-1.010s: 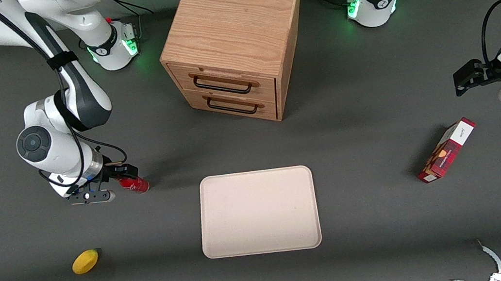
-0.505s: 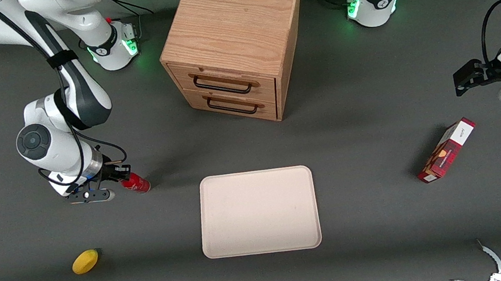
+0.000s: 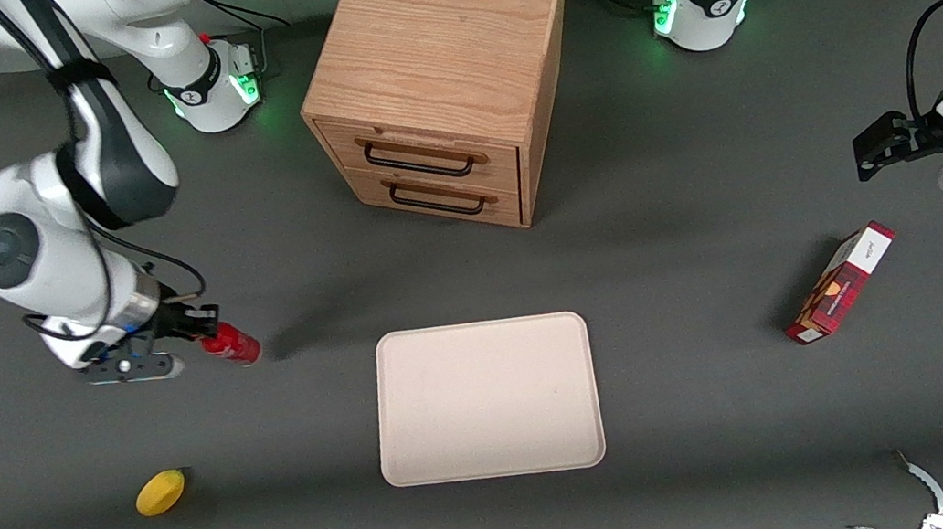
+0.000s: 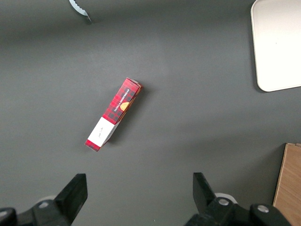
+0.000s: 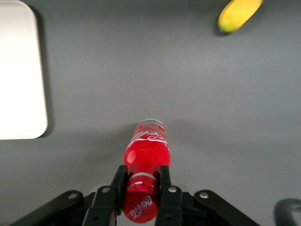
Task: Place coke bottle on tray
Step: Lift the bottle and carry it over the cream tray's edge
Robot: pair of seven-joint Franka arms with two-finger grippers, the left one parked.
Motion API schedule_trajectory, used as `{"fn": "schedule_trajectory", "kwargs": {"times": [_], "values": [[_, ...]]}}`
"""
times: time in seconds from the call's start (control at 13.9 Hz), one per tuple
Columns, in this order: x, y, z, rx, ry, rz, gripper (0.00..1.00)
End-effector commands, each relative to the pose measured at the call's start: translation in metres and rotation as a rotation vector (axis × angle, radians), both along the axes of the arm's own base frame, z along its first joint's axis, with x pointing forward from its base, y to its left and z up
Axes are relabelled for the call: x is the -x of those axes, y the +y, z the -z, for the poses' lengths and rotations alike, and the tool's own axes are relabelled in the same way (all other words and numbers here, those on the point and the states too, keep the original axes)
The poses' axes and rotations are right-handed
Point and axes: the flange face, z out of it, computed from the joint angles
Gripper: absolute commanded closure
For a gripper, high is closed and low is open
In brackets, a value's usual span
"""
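Observation:
My right gripper is shut on the neck of the small red coke bottle, which it holds above the dark table, toward the working arm's end. In the right wrist view the two black fingers clamp the neck just under the red cap, and the bottle is held sideways with my gripper around it. The cream tray lies flat at the table's middle, a short way sideways from the bottle; its rounded corner shows in the right wrist view.
A yellow lemon lies nearer the front camera than the gripper. A wooden two-drawer cabinet stands farther from the camera than the tray. A red-and-white box lies toward the parked arm's end.
The right arm has risen and swung a little away from the tray, carrying the coke bottle with it; the bottle is now off the table.

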Motion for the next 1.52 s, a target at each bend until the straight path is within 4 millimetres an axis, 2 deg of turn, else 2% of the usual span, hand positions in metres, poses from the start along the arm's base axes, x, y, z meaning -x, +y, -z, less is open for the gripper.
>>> {"fn": "schedule_trajectory", "kwargs": {"times": [0.0, 0.07, 0.22, 0.36, 0.43, 0.51, 0.72, 0.79, 0.94, 1.01, 1.15, 1.3, 1.44], "values": [[-0.005, -0.016, -0.099, 0.008, -0.013, -0.042, 1.0], [-0.008, -0.018, -0.134, 0.004, -0.009, -0.038, 1.0], [-0.018, -0.006, -0.179, -0.032, 0.025, -0.037, 1.0], [-0.038, 0.003, -0.198, -0.101, 0.056, 0.023, 1.0], [-0.047, 0.018, -0.202, -0.121, 0.044, 0.034, 1.0], [-0.057, 0.036, -0.194, -0.136, 0.043, 0.065, 1.0], [-0.091, 0.097, -0.147, -0.188, -0.005, 0.266, 1.0], [-0.103, 0.122, -0.12, -0.205, -0.019, 0.326, 1.0], [-0.121, 0.157, -0.07, -0.23, -0.031, 0.439, 1.0], [-0.126, 0.169, -0.052, -0.222, -0.047, 0.476, 1.0], [-0.13, 0.196, -0.009, -0.192, -0.049, 0.526, 1.0], [-0.122, 0.224, 0.033, -0.14, -0.053, 0.561, 1.0], [-0.114, 0.231, 0.06, -0.104, -0.037, 0.567, 1.0]]}}
